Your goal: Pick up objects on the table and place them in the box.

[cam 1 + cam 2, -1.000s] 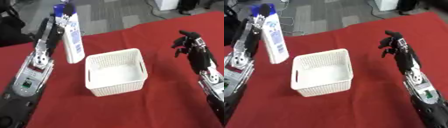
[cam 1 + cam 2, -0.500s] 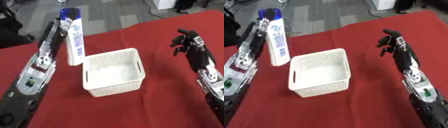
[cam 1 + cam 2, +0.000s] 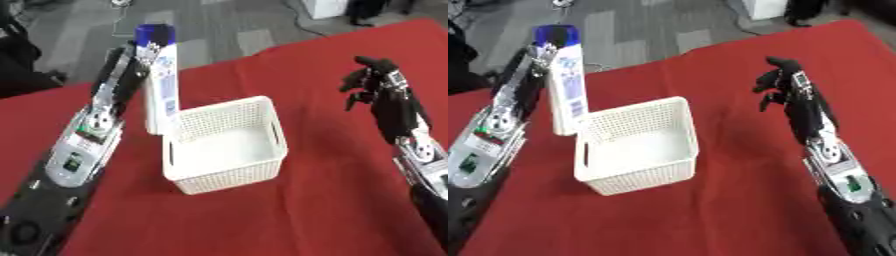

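Observation:
A tall white bottle with a blue cap and blue label [image 3: 161, 80] hangs upright in the air, just beyond the left rim of the white lattice box [image 3: 229, 145]. My left hand [image 3: 128, 64] is shut on the bottle from its left side, mostly in view. The box stands on the red cloth [image 3: 324, 200] with nothing showing inside. My right hand [image 3: 781, 84] hovers to the right of the box, fingers curled downward, holding nothing.
Grey floor lies past the cloth's far edge. A white cabinet [image 3: 325, 7] stands at the top right. A dark shape [image 3: 17, 60] sits at the far left. Bare red cloth stretches in front of and to the right of the box.
My left hand has carried the bottle to the right, closer to the box's left rim. The right hand has stayed about where it was.

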Robot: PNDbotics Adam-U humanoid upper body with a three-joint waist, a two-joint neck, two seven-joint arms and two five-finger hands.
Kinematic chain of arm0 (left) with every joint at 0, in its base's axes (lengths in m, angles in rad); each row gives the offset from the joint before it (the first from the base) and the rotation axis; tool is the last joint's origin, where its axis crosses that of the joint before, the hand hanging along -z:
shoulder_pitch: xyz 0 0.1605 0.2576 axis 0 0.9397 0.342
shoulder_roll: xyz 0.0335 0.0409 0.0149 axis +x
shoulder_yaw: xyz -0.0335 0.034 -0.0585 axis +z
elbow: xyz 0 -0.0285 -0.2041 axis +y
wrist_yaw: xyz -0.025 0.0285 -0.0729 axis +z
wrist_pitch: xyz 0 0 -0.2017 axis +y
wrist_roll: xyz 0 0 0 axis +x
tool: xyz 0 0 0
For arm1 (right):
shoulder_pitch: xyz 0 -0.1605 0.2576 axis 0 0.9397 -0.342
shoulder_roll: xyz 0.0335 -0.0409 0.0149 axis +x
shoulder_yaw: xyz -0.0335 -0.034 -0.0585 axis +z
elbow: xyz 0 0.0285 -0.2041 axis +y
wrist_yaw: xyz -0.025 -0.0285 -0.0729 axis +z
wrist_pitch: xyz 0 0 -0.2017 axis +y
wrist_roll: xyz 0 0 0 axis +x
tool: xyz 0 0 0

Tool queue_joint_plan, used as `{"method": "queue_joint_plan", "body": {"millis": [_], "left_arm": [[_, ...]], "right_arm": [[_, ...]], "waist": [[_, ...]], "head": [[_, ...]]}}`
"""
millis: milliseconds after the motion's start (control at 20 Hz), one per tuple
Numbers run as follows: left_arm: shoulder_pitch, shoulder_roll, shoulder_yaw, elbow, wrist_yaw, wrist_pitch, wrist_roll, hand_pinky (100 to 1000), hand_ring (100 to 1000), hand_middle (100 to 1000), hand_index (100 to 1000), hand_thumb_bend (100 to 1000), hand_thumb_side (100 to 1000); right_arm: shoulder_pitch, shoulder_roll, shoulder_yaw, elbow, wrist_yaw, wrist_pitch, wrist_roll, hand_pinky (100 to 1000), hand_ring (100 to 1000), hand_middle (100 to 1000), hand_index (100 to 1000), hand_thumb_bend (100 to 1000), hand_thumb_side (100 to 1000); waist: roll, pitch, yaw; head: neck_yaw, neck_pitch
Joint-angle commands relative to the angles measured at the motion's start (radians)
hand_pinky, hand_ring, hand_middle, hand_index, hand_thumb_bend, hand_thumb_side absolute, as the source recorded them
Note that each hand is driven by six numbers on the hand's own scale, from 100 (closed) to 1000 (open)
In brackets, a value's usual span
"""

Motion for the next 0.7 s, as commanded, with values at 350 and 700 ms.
{"method": "queue_joint_plan", "body": {"millis": [350, 700], "left_arm": [[-0.035, -0.004, -0.036, 0.002, -0.014, -0.025, -0.051, 100, 100, 100, 205, 398, 970], [-0.043, -0.001, -0.070, -0.029, -0.017, -0.021, -0.097, 100, 100, 100, 229, 380, 974]], "right_arm": [[-0.013, -0.011, -0.005, -0.009, -0.005, 0.002, -0.004, 355, 585, 581, 885, 222, 1000], [-0.012, -0.011, -0.008, -0.006, -0.018, 0.007, -0.010, 350, 581, 580, 886, 225, 1000]], "waist": [[-0.004, -0.015, -0.002], [-0.005, -0.019, -0.002]], "head": [[0.007, -0.004], [0.011, -0.004]]}}
